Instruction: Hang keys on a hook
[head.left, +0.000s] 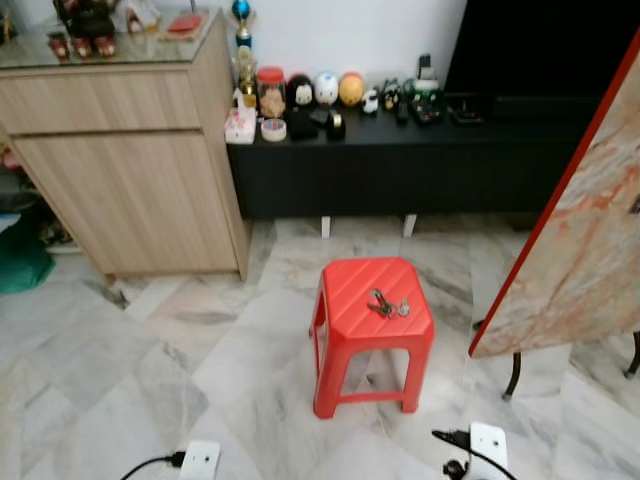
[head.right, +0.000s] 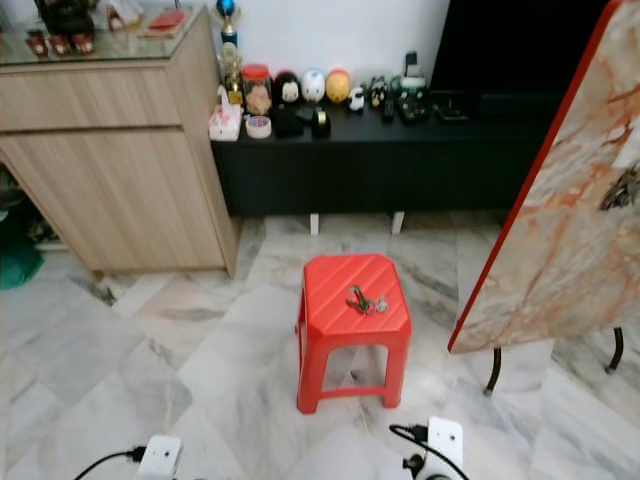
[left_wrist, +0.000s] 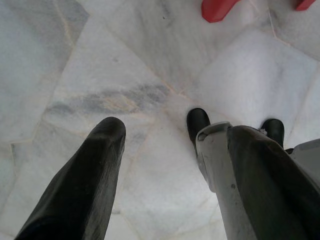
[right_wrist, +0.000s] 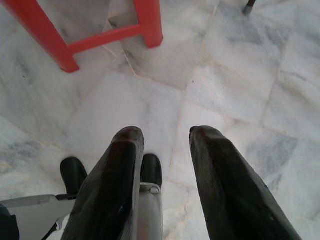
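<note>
Keys (head.left: 389, 304) lie on the red stool (head.left: 350, 325) at 12 o'clock, right of its centre; left gripper (left_wrist: 175, 145) fingers wide, right gripper (right_wrist: 165, 137) fingers narrowly parted, both empty above the floor (head.left: 120, 370).

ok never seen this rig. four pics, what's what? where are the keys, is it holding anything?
It is a walking humanoid with two arms, each ending in a gripper of two long black fingers. The top two pictures come from its head camera, looking forward and down. The keys lie on top of a red plastic stool on the marble floor, near a wooden cabinet and a black low shelf of ornaments. The other two pictures look along each wrist's fingers. The left gripper and right gripper both hang open above the floor, holding nothing. I can't make out a hook in any picture.
</note>
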